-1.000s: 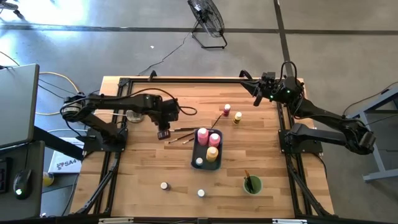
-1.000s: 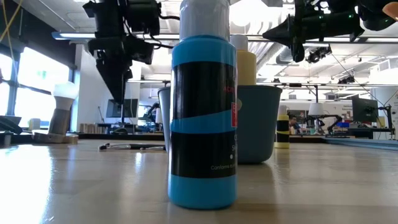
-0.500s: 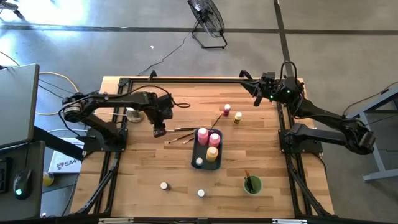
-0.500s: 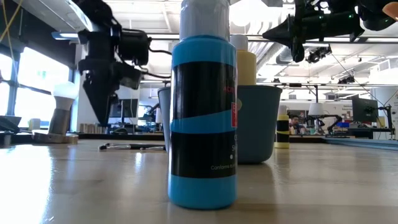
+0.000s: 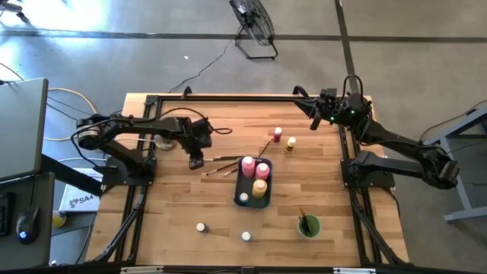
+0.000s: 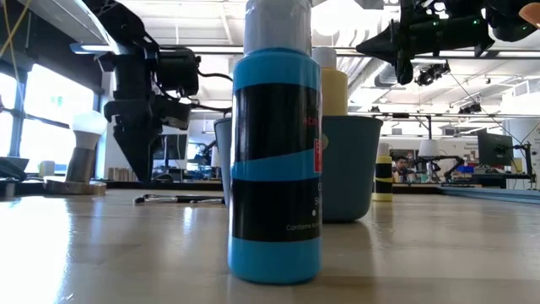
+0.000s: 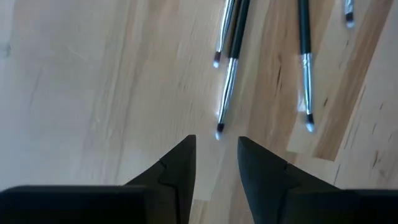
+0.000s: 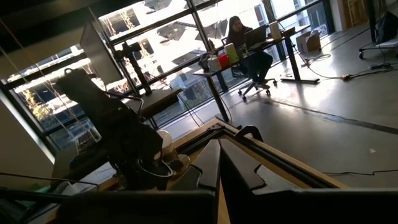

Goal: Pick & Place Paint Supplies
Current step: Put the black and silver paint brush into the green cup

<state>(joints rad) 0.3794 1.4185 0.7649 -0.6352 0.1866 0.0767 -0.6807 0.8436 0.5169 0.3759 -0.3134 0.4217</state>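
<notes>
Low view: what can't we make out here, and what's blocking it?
- Tray and the bottles in it: low view, hidden behind the blue bottle close to the lens.
- Paintbrushes: low view, only a thin dark line far off; count unclear. The left wrist view shows them past the left gripper.
- Green cup contents: high view, too small to identify.
- Blue bottle cap: cut off by the top edge.

On my wooden tabletop (image 5: pixel 175 205) sat a blue-grey tray (image 5: pixel 244 186) and a green cup (image 5: pixel 309 226), while a fan (image 5: pixel 253 23) stood on the floor beyond.
</notes>
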